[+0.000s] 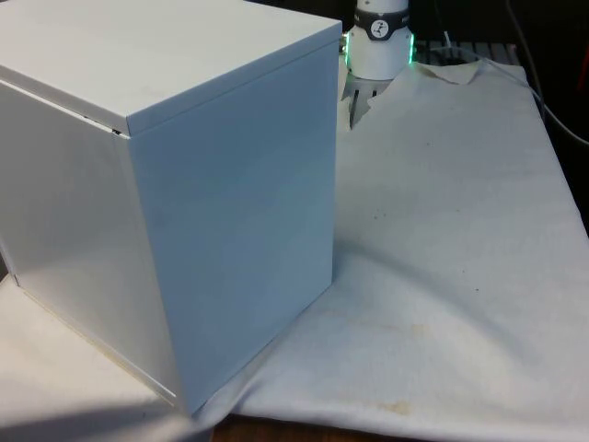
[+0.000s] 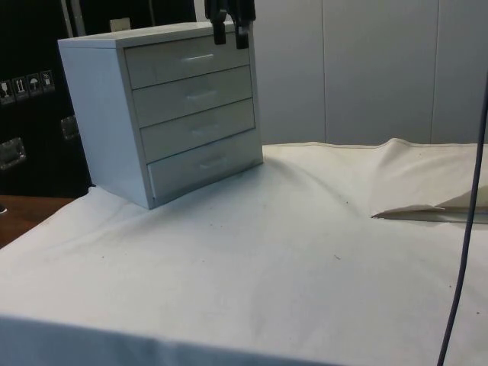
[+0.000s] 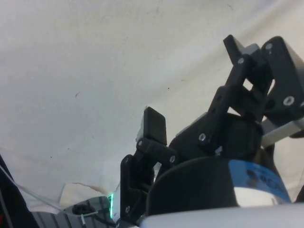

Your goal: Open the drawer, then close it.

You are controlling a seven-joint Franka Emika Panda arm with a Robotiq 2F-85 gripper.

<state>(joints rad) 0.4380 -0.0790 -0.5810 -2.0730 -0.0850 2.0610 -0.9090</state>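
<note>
The hand [image 2: 230, 30] hung with fingers apart and holding nothing, just above the top drawer [image 2: 189, 59] of the white chest [image 1: 175, 203] on the cloth-covered counter [image 2: 252, 259].

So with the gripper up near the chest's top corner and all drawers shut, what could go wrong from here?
The gripper hangs beside the chest of drawers, above the top drawer's handle; coming down, a finger could hit the chest's top edge. The handles look shallow, so the grip may slip. The chest stands loose on the white cloth, so a pull might drag it.
</note>
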